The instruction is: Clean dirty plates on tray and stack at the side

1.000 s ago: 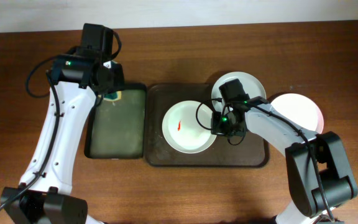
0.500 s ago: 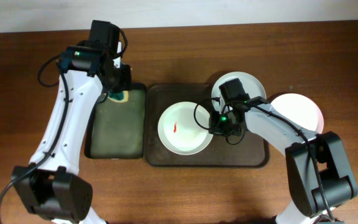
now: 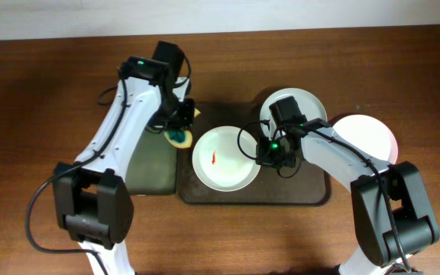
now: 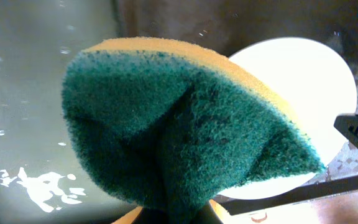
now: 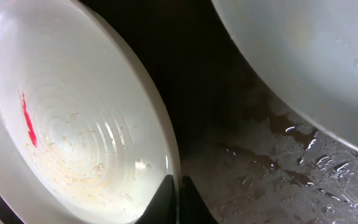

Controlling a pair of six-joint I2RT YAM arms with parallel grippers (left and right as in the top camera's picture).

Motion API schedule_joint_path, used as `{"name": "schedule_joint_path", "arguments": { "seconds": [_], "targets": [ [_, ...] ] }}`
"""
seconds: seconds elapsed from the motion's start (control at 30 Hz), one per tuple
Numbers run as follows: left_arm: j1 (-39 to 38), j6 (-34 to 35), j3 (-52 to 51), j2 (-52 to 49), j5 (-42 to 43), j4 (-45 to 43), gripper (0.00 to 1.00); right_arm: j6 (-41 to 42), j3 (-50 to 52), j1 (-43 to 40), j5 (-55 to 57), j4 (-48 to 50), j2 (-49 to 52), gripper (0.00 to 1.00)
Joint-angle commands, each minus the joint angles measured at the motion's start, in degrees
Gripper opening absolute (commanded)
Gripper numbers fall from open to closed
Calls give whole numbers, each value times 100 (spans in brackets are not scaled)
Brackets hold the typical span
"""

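Note:
A white plate (image 3: 224, 159) with a red smear (image 3: 215, 157) lies in the left half of the large dark brown tray (image 3: 312, 192). My right gripper (image 3: 270, 153) is shut on its right rim; the right wrist view shows the fingers (image 5: 179, 190) pinching the rim of that plate (image 5: 73, 124). A second plate (image 3: 312, 105) rests at the tray's far right corner. A third plate (image 3: 369, 134) lies on the table to the right. My left gripper (image 3: 179, 128) is shut on the green-and-yellow sponge (image 4: 179, 124), held just off the smeared plate's left rim.
The smaller dark tray (image 3: 147, 164) lies left of the large tray, wet in the left wrist view (image 4: 30, 93). The large tray's floor (image 5: 247, 149) is wet between the plates. Brown table surrounds both trays.
My left arm has swung right with the sponge, from the small tray's far end to beside the smeared plate. The plate has slid slightly left in my right gripper.

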State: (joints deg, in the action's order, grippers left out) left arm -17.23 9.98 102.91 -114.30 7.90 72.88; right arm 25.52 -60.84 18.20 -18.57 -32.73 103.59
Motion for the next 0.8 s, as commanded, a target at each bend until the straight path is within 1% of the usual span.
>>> {"name": "schedule_joint_path", "arguments": {
  "seconds": [0.0,0.3,0.47,0.63,0.77],
  "targets": [
    [-256,-105,133,-208,153,2,0,2,20,17,-94,2,2,4],
    [-645,-7,79,-433,133,-151,0,2,20,17,-94,0,2,4],
    [-765,400,-15,-433,109,-260,0,2,20,17,-92,0,2,4],
    [-765,737,-409,-442,114,-518,0,2,20,17,-92,0,2,4],
    [-791,737,-789,-444,118,-848,0,2,20,17,-92,2,2,4]
  ]
}}
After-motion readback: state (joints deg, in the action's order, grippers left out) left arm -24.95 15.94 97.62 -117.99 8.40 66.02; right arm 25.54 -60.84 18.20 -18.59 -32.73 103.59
